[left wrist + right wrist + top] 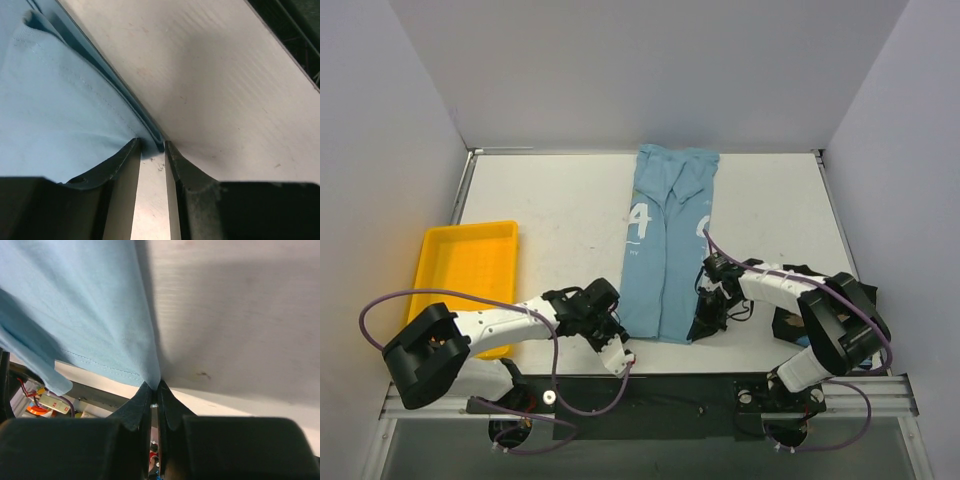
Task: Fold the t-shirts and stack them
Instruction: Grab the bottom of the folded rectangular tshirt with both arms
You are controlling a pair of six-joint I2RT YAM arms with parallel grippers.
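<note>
Starting at the right gripper, we found its fingers pressed together on a corner of the light blue t-shirt, with only the hem tip caught. Cloth fanned ahead and left of the tips; bare table lay to their right.

Left gripper: fingers a narrow gap apart, the stacked fold edge sitting right at the tips. We could not tell whether it was clamped or merely touched. Cloth lay left of those fingers, table right.

Beyond both pairs the shirt ran away from the tips as a long strip folded lengthwise, toward the far edge. The yellow tray stood well outside the left fingers.

Risks, as we judged them:
- The right's shallow bite could slip once lifted, dropping that corner.
- The left might take only some layers, so the fold would peel open.
- An uneven lift between the two would skew the strip and spoil the next fold.
</note>
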